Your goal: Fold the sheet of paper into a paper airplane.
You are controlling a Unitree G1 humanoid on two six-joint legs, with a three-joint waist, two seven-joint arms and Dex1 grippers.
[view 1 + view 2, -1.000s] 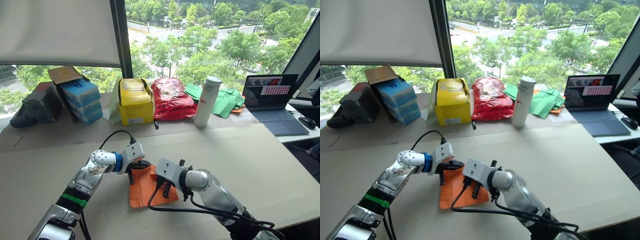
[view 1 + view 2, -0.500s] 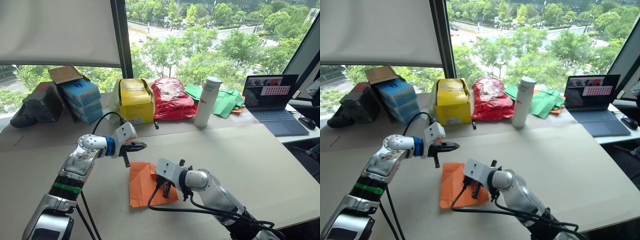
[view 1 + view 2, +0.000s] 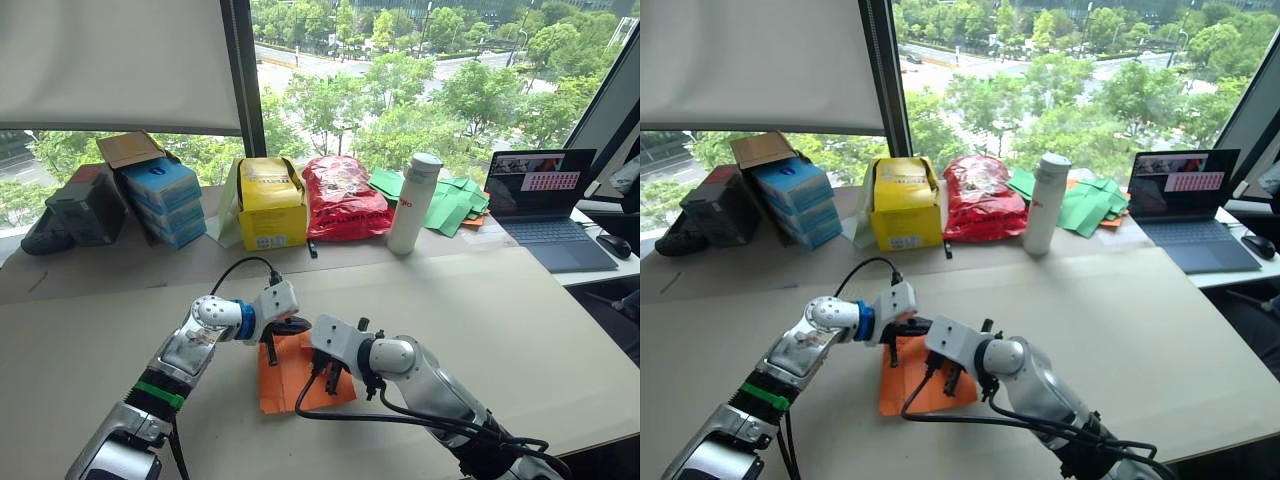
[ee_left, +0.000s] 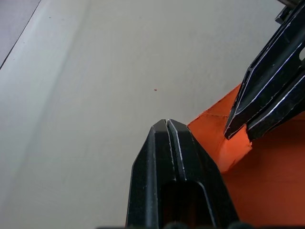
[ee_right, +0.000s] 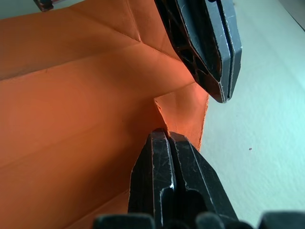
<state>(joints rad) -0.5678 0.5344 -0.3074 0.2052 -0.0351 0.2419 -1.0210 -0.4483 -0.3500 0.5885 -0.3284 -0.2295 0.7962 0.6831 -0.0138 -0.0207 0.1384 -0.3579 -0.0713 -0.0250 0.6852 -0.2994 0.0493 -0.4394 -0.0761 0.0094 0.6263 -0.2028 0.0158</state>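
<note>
The sheet of paper (image 3: 283, 388) lies flat on the table in front of me: bright orange, creased, with folded layers. My left gripper (image 3: 292, 327) is shut, its tip (image 4: 167, 124) low at the sheet's far edge, just off the paper (image 4: 271, 191). My right gripper (image 3: 323, 373) is also shut. Its tip (image 5: 167, 134) pinches a small bent corner flap. The two tips sit close together at that corner. Nothing shows between the left fingers; the flap's edge is between the right ones.
Along the window at the back stand blue boxes (image 3: 160, 198), a yellow box (image 3: 270, 205), a red plastic bag (image 3: 343, 198), a white bottle (image 3: 413, 203) and green paper pieces (image 3: 452, 202). An open laptop (image 3: 545, 205) sits at the far right.
Half a second ago the left gripper was raised up and to the left, off the sheet. It has come back down to the sheet's far edge. The right gripper has stayed put.
</note>
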